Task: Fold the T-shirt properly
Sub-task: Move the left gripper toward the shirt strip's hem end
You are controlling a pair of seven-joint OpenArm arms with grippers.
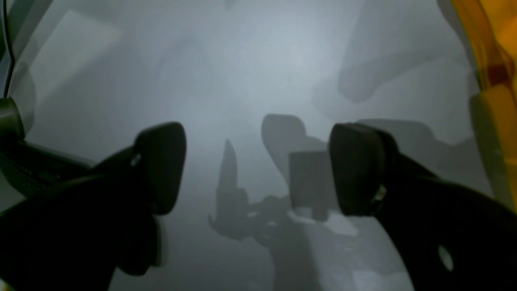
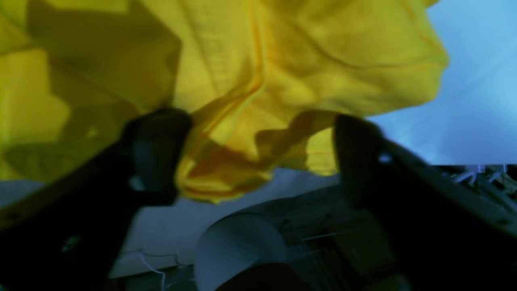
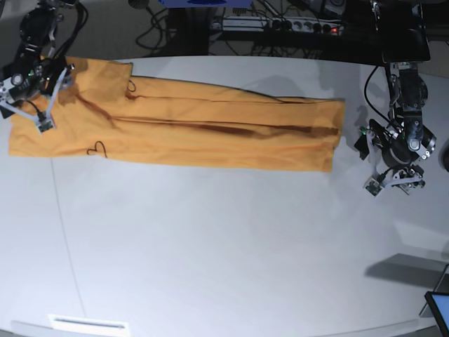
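Observation:
The orange-yellow T-shirt lies folded into a long strip across the far half of the white table. My right gripper hovers over the strip's left end. In the right wrist view its fingers stand wide apart, and a rumpled edge of the T-shirt lies loose between and beyond them, so it is open. My left gripper is off the strip's right end, above bare table. Its jaws are open in the left wrist view with nothing between them. There the T-shirt shows only at the right edge.
A power strip with cables and a black stand sit behind the table's far edge. A screen corner pokes in at the bottom right. A white label lies at the front edge.

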